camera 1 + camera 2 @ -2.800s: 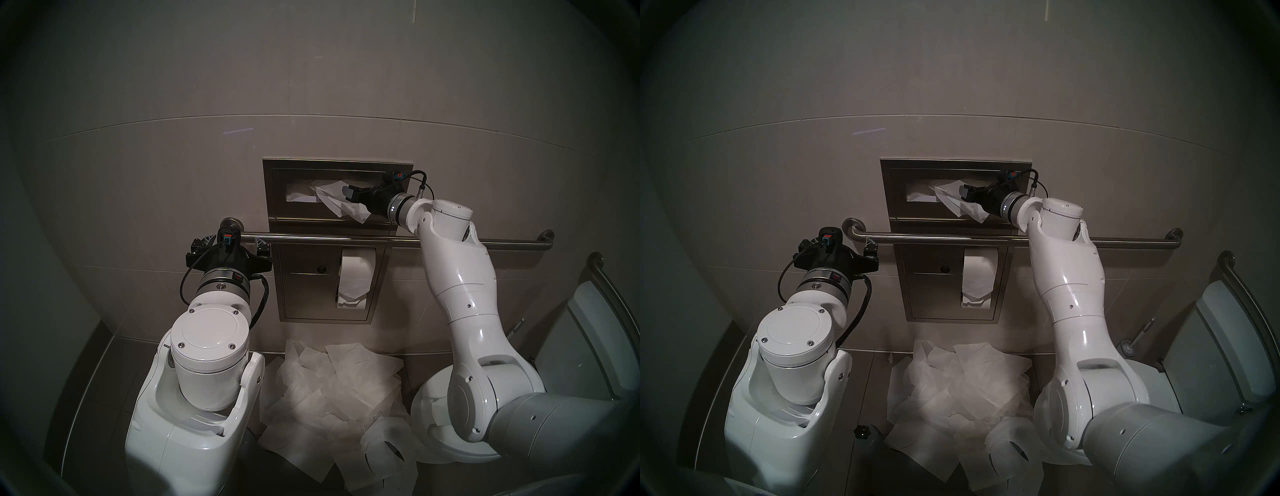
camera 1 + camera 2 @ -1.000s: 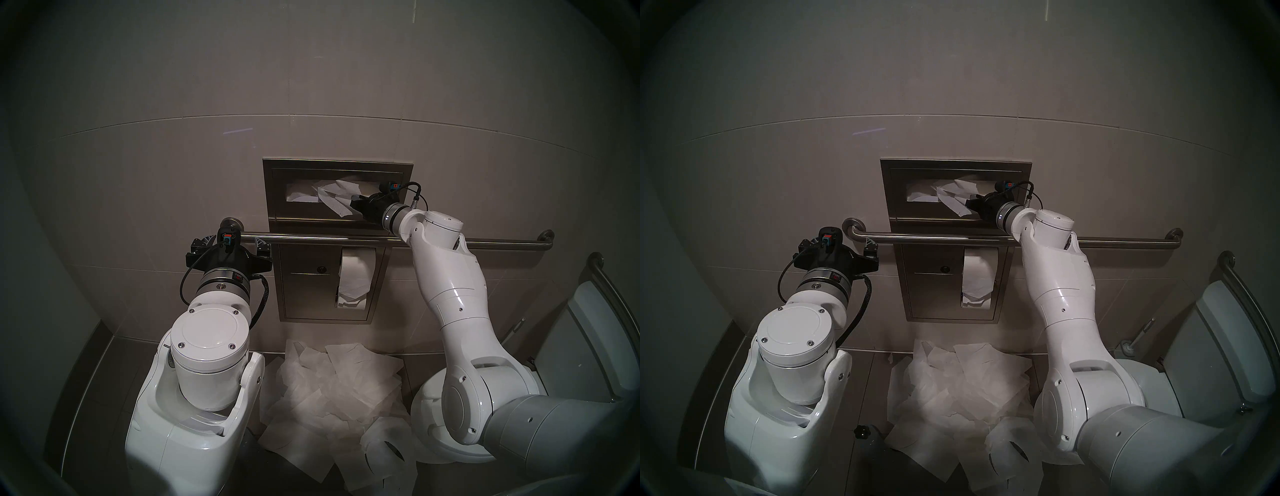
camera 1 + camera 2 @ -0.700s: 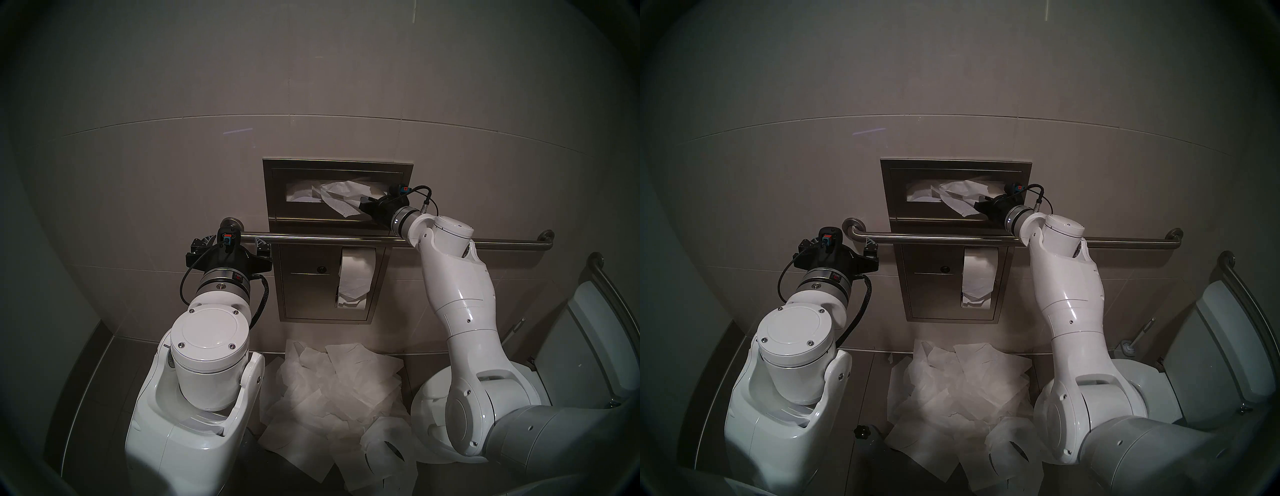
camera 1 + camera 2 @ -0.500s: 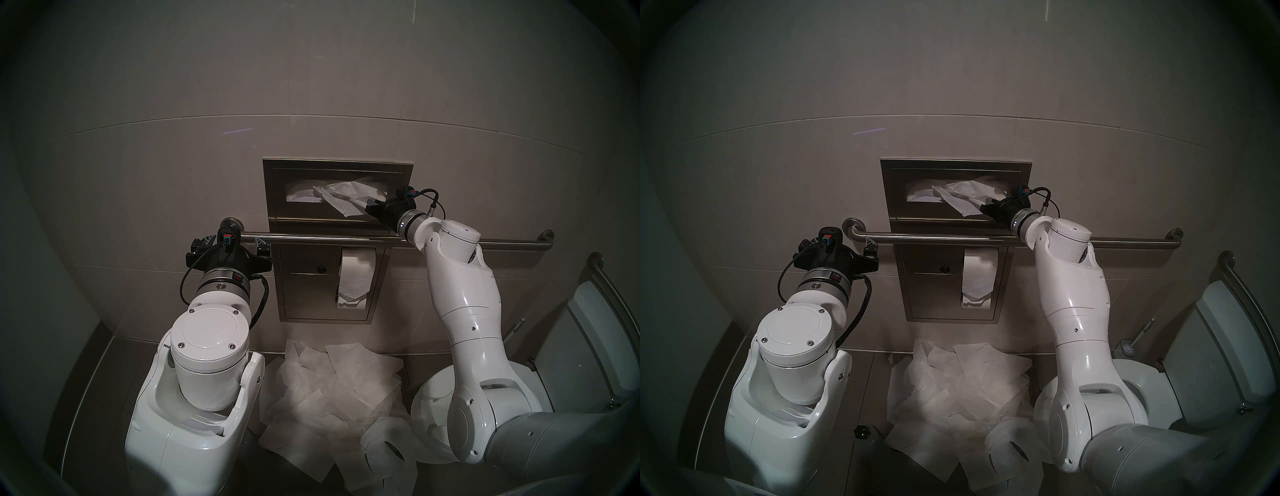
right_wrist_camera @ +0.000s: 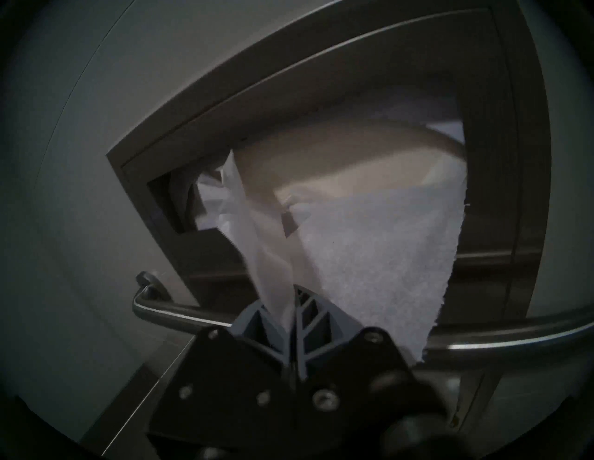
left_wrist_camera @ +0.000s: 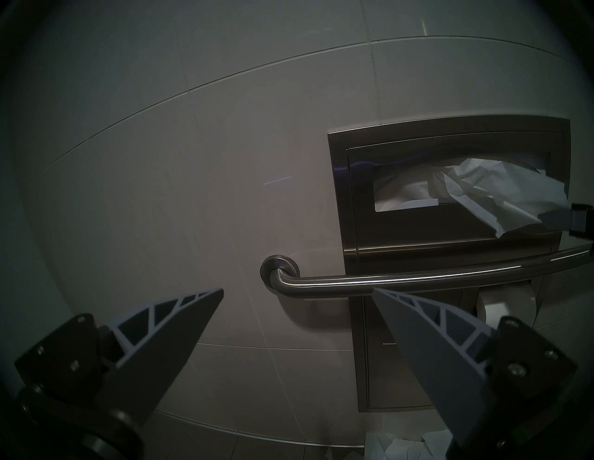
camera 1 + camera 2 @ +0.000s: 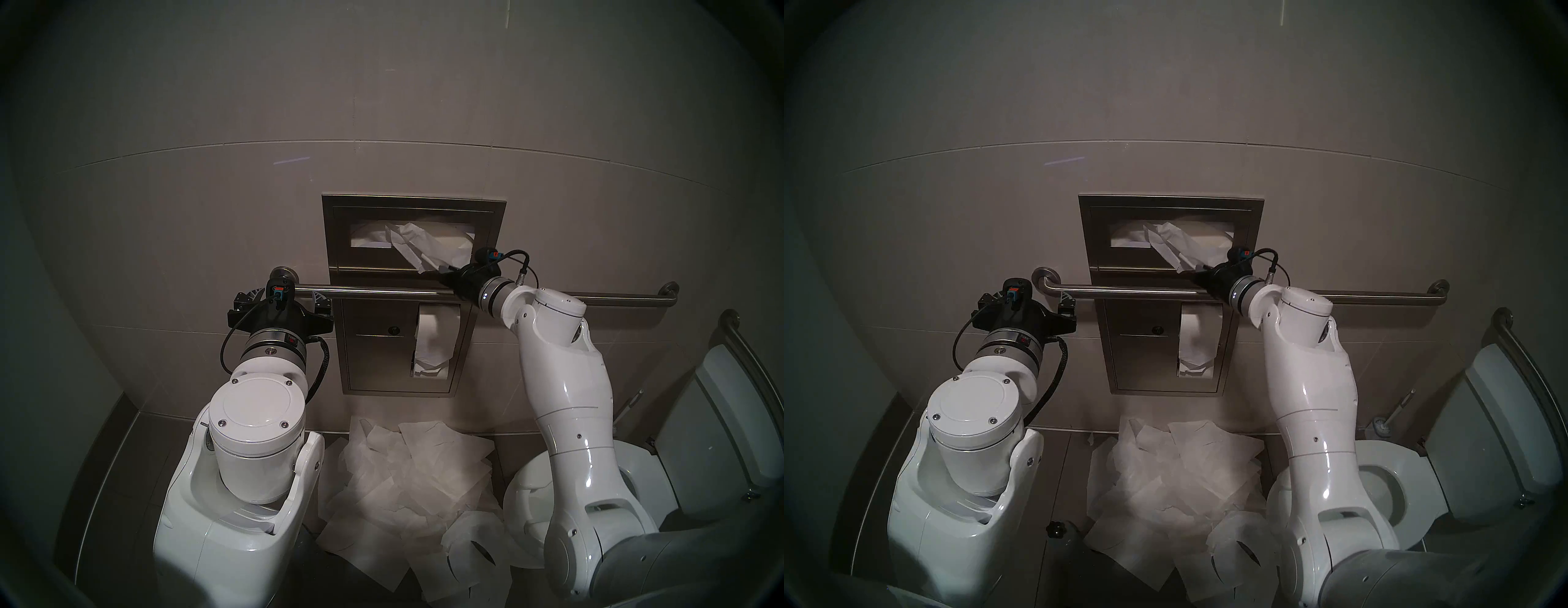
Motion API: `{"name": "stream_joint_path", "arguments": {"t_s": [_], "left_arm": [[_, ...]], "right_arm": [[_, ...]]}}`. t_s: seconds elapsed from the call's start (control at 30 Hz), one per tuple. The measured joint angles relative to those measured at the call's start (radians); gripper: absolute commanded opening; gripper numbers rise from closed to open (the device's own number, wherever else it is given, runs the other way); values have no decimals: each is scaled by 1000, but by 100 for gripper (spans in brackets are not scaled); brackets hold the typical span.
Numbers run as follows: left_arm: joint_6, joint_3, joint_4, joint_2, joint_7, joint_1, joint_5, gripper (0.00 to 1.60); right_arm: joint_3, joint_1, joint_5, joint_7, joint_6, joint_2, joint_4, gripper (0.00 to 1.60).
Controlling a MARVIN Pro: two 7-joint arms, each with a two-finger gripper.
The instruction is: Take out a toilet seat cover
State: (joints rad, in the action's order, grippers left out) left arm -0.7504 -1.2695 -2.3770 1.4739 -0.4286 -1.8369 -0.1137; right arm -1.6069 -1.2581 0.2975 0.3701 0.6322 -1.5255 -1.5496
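Note:
A crinkled white toilet seat cover hangs partly out of the slot of the steel wall dispenser. My right gripper is shut on the sheet's lower bunched end, just above the grab bar, and the sheet stretches taut from the slot to its fingers. My left gripper stands open and holds nothing, at the bar's left end, left of the dispenser.
A steel grab bar runs across the wall under the slot. Below it sits a toilet-paper roll. Several loose sheets lie piled on the floor between my arms. A toilet and a brush are at the right.
My right gripper, still shut on the sheet, has drawn back and down to the grab bar, pulling more of the sheet out of the slot. The left arm has not moved.

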Motion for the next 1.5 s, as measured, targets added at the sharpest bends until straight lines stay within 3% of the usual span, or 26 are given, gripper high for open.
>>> {"name": "stream_joint_path", "arguments": {"t_s": [0.63, 1.1, 1.13, 1.17, 1.5], "left_arm": [[0, 0, 0, 0, 0, 0, 0, 160], [0, 0, 0, 0, 0, 0, 0, 160], [0, 0, 0, 0, 0, 0, 0, 160], [0, 0, 0, 0, 0, 0, 0, 160], [0, 0, 0, 0, 0, 0, 0, 160]], "right_arm": [[-33, -135, 8, -72, 87, -30, -169, 0], [-3, -135, 8, -79, 85, -38, -183, 0], [3, -134, 8, -78, 85, -39, -183, 72], [4, -134, 8, -78, 85, -39, -184, 133], [9, -130, 9, -78, 85, -41, -184, 133]]}}
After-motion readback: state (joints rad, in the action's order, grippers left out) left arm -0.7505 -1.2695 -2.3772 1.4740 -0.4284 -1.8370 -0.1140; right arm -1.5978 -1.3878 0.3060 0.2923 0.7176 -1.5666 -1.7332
